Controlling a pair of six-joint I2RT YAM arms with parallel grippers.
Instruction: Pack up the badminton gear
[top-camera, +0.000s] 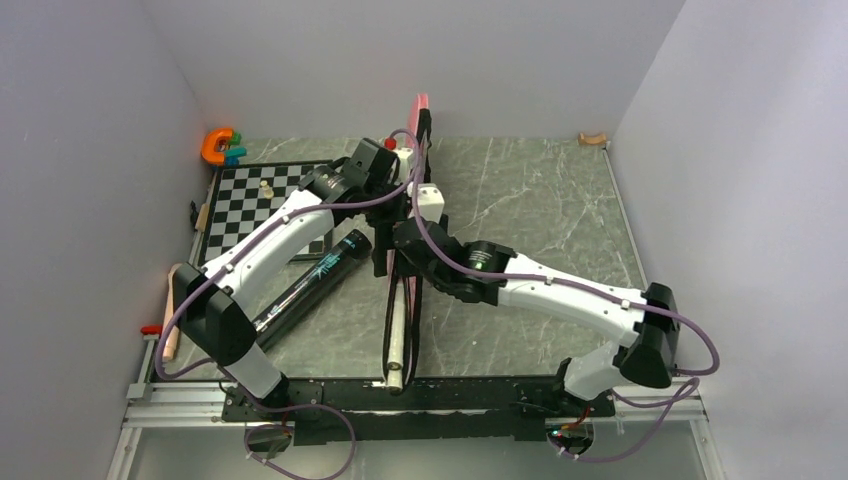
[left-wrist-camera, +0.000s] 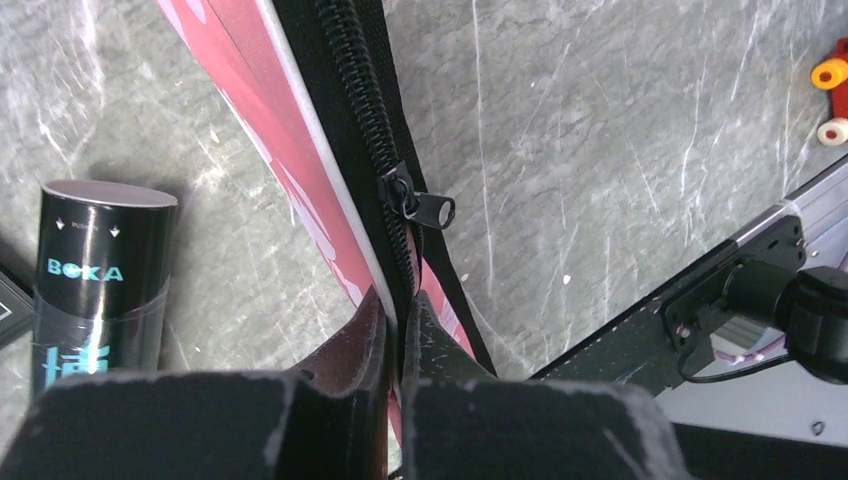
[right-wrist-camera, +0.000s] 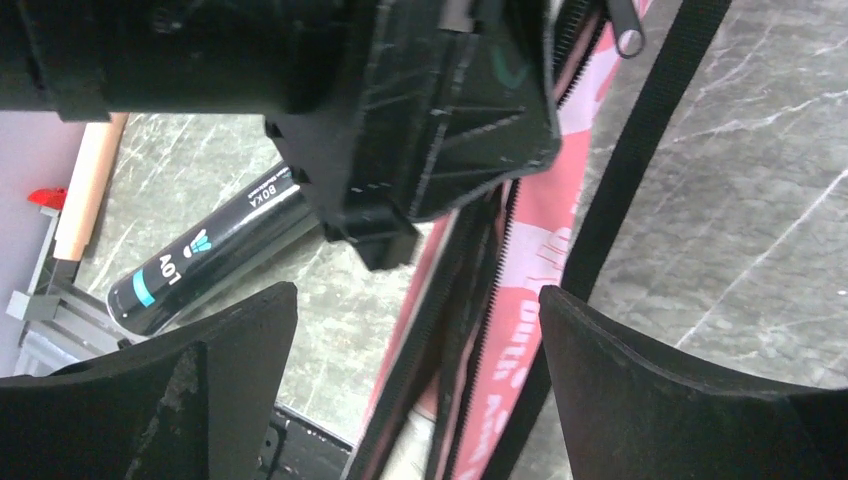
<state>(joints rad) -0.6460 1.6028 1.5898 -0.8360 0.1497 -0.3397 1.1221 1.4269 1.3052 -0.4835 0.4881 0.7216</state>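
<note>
At the near rail a white racket handle (top-camera: 397, 368) pokes out of the pink bag (top-camera: 421, 112), which stands on edge and runs up the middle of the table (top-camera: 540, 200). Just beyond, the right gripper (right-wrist-camera: 415, 300) hovers with its jaws spread wide on either side of the bag's black zip edge, touching nothing. Farther on, the left gripper (left-wrist-camera: 402, 305) is pinched tight on that same edge, just below the zipper slider (left-wrist-camera: 405, 192), whose pull tab hangs free.

The step seems to be working the zip. The right should close on the seam and hold it taut while the left lets go to take the small tab and draws along the teeth, not sideways, lest the bag topple. The black tube (top-camera: 310, 283) lies left of the bag, outside it, so packing looks unfinished.

The surface is grey-green marbled stone. A chessboard (top-camera: 262, 205) and an orange toy (top-camera: 217, 146) sit at the far left, and plain pale walls (top-camera: 90, 150) close three sides.
</note>
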